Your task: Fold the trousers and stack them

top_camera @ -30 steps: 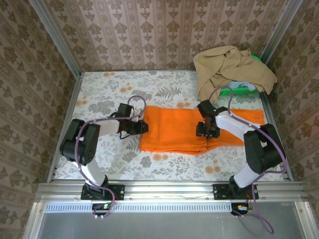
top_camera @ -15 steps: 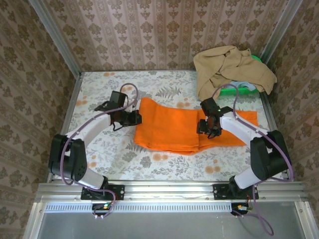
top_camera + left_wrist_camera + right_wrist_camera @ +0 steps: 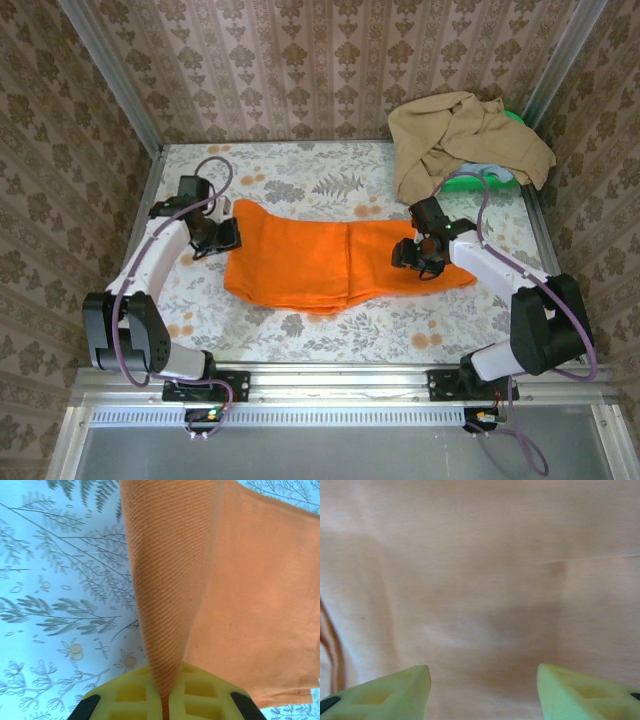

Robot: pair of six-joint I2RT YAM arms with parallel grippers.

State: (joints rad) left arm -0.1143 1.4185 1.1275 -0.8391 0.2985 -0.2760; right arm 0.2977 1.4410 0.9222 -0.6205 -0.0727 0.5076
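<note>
The orange trousers (image 3: 320, 260) lie folded lengthwise across the middle of the flowered table (image 3: 300, 175). At their left end my left gripper (image 3: 232, 236) is shut on the fabric. In the left wrist view a ridge of trousers (image 3: 165, 605) runs down into the left gripper (image 3: 165, 700), pinched between the yellow fingers (image 3: 125, 692). My right gripper (image 3: 405, 257) hovers over the right part of the cloth. In the right wrist view the right gripper (image 3: 482, 690) is open, its fingertips (image 3: 395, 690) wide apart above flat trousers (image 3: 480, 580), with nothing between them.
A tan garment (image 3: 465, 140) is heaped at the back right over a green container (image 3: 480, 182). Patterned walls and metal rails (image 3: 135, 240) close in the table on three sides. Bare tablecloth lies in front of the trousers (image 3: 330, 335).
The left arm has swung out to the left, dragging the trousers' left end with it, so the cloth now lies further left. The right gripper stayed over the right part.
</note>
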